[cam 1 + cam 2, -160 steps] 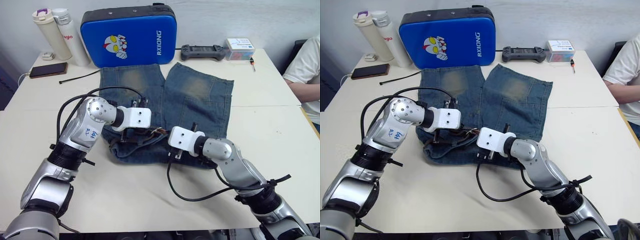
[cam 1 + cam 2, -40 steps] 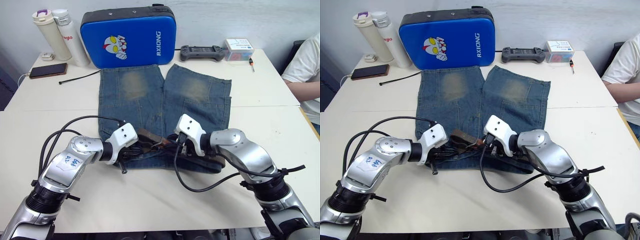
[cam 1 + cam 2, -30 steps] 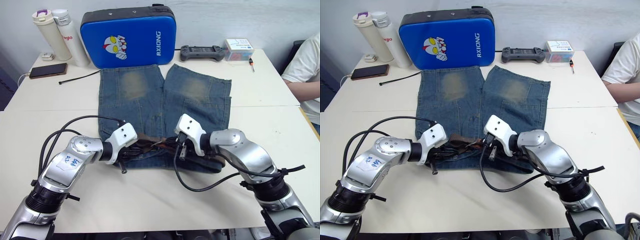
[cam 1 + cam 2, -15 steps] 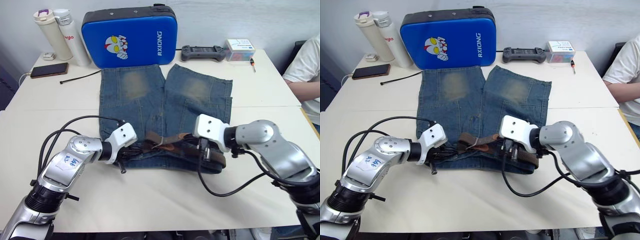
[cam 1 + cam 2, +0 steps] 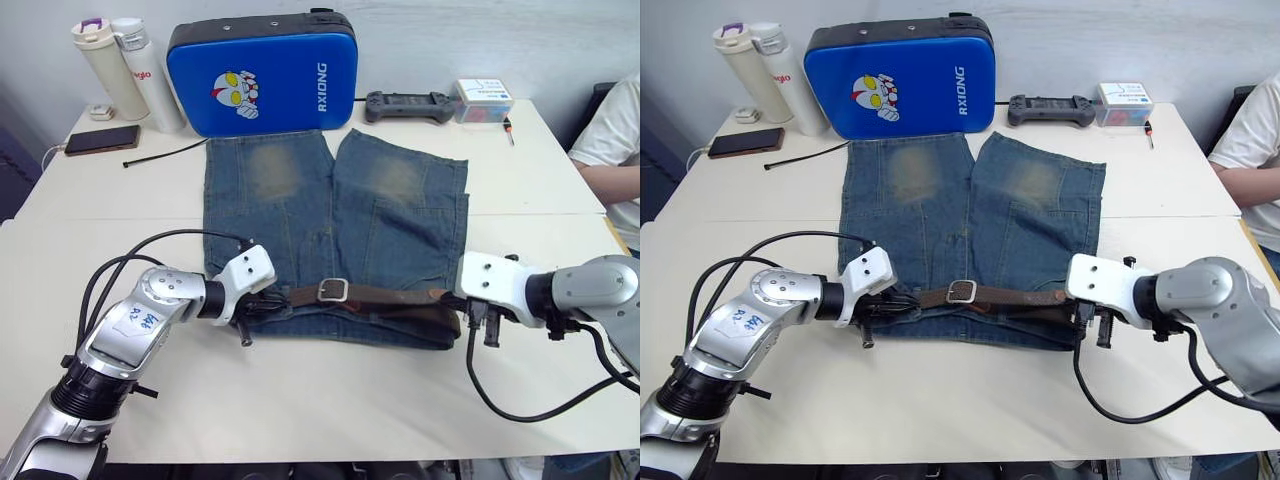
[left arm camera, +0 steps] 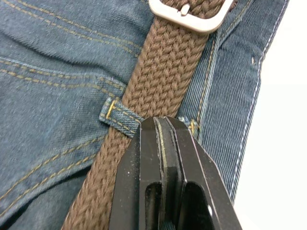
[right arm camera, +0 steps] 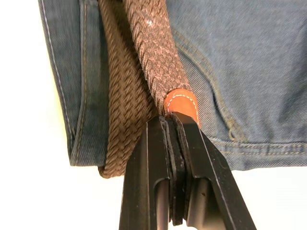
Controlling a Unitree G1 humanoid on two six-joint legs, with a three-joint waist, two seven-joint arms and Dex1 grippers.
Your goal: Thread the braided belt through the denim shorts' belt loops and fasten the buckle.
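My right gripper (image 7: 171,122) clamps the belt (image 5: 385,296) tip; left gripper (image 6: 160,125) pinches belt at a loop (image 6: 120,116) on the shorts (image 5: 300,210); buckle (image 5: 333,290) centred.

braided belt (image 6: 158,76): rough woven brown cloth, smooth glossy tan leather tip | buckle (image 6: 189,18): matt silver metal | denim shorts (image 5: 300,200): faded blue cloth | left tool (image 6: 163,125): smooth black plastic | table (image 5: 300,400): smooth, matt

At your twelve o'clock sits a blue padded case (image 5: 258,72); at eleven, two white bottles (image 5: 118,60), a phone (image 5: 101,139), a black cable tie (image 5: 160,153). At one, a controller (image 5: 406,102), small box (image 5: 482,99). At three, a person's arm (image 5: 608,170).
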